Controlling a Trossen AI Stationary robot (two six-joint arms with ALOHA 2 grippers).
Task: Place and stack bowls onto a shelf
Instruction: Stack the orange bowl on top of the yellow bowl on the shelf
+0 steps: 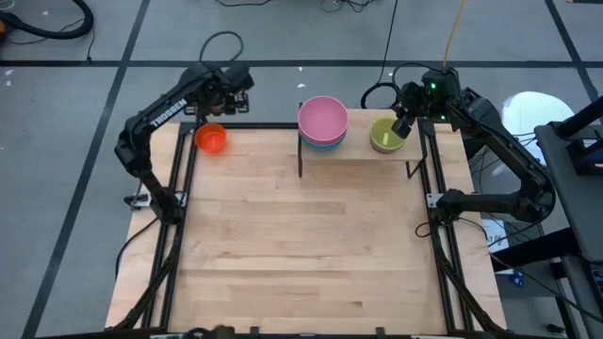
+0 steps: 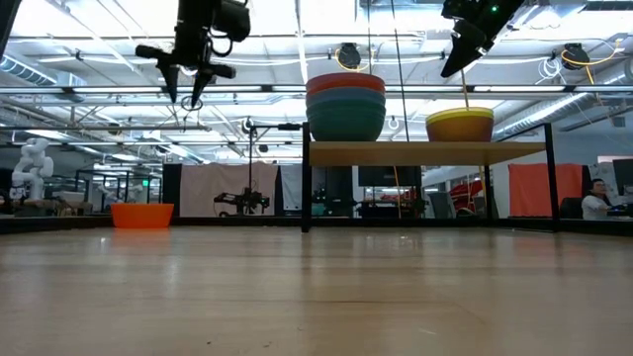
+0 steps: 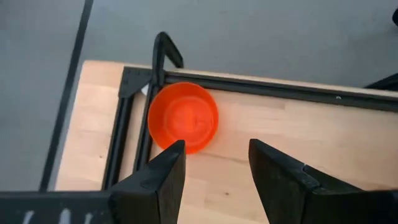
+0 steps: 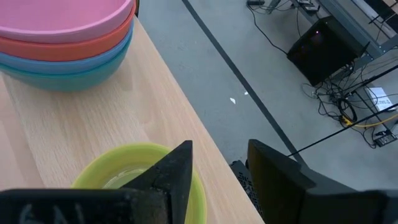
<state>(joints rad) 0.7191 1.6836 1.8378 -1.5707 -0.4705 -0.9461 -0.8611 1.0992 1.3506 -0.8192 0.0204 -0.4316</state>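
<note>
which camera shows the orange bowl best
The left wrist view: the orange bowl fills the middle, seen from above, beyond the open left gripper. The high view shows it small at the table's corner; the low view shows only its side, far off; the right wrist view misses it.

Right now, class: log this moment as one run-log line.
left gripper: open above orange bowl | right gripper: open over green bowl | shelf: pink-topped stack

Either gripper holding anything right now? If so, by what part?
Nothing held. Left gripper is open above the orange bowl; right gripper is open over the green bowl on the shelf.
</note>
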